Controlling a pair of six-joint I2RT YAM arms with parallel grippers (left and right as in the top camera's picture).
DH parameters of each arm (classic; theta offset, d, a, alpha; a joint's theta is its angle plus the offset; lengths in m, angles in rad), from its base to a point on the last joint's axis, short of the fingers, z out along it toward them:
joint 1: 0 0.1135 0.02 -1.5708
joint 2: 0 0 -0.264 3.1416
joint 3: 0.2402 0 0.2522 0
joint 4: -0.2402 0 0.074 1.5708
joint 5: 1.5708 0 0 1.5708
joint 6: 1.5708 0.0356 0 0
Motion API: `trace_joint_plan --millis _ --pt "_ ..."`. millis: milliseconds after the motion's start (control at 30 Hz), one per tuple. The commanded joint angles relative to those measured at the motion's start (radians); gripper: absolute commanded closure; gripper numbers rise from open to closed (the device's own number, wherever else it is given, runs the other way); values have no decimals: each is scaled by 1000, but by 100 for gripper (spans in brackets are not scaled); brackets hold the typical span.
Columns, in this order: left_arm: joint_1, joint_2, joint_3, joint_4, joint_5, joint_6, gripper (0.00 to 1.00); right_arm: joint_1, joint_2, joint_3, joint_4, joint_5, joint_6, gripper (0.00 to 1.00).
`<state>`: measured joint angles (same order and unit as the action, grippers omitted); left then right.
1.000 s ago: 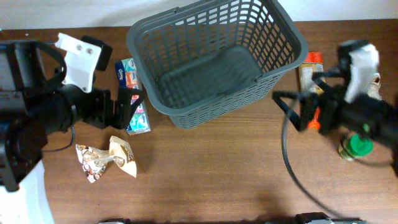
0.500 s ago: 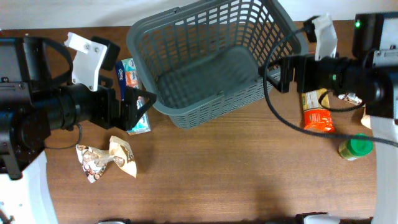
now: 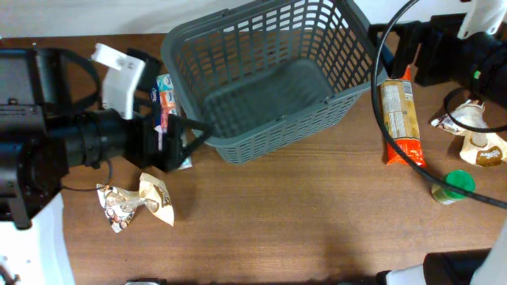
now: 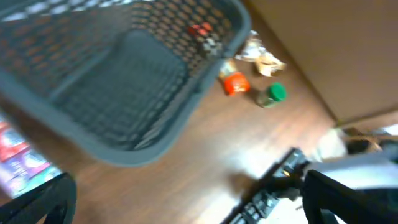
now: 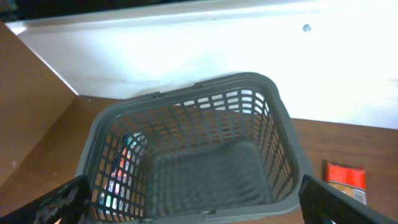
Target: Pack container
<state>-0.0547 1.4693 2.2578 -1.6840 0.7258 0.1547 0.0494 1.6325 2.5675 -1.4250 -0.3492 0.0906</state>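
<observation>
A brown wood-grain table (image 3: 285, 229) runs up to a white wall (image 5: 205, 43) along its far edge. The basket (image 3: 269, 75) sits askew at the far middle of the table, slotted sides up and its solid bottom showing. The left gripper (image 4: 186, 180) hangs just beside the basket's near left corner, fingers spread wide with nothing between them. Tissue packs (image 3: 165, 93) lie between that arm and the basket, and a crumpled wrapper (image 3: 135, 202) lies nearer on the left. The right gripper (image 5: 193, 186) is at the far right by the basket's right rim, its jaws also wide apart and holding nothing. An orange packet (image 3: 400, 119), more wrappers (image 3: 475, 138) and a green-lidded jar (image 3: 453, 186) lie on the right of the table
</observation>
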Motion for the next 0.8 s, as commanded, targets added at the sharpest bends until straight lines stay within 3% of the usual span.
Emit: trace_joint_plan --millis 0,133,233,300,433,500,567,600,633,667,767 --pt "-95 -2 19 -3 67 -12 7 8 75 6 -45 31 22 1" --pt "-291 -2 19 -3 -26 -29 11 10 132 6 -104 -27 19 1" --pt "-424 -2 19 -3 -266 -124 11 10 151 6 -109 -40 19 1" --pt "-490 -2 16 -3 -412 -200 18 10 156 6 -105 -39 19 1" --pt "-543 -2 8 -3 -427 -223 21 10 157 6 -95 -19 19 1" --pt "-550 -3 -6 -3 -422 -224 29 10 158 6 -94 -5 19 1" --pt "-552 -3 -36 -3 -423 -237 50 10 161 4 -97 -6 19 5" --pt "-552 -2 -60 -3 -423 -246 64 10 162 2 -98 -6 19 14" --pt "-552 -2 -85 -3 -423 -257 85 10 164 0 -100 -6 19 27" --pt "-552 -2 -117 -3 -423 -272 96 10 169 0 -102 -6 19 40" --pt "-551 -2 -211 -3 -424 -290 98 10 180 0 -105 -6 24 90"
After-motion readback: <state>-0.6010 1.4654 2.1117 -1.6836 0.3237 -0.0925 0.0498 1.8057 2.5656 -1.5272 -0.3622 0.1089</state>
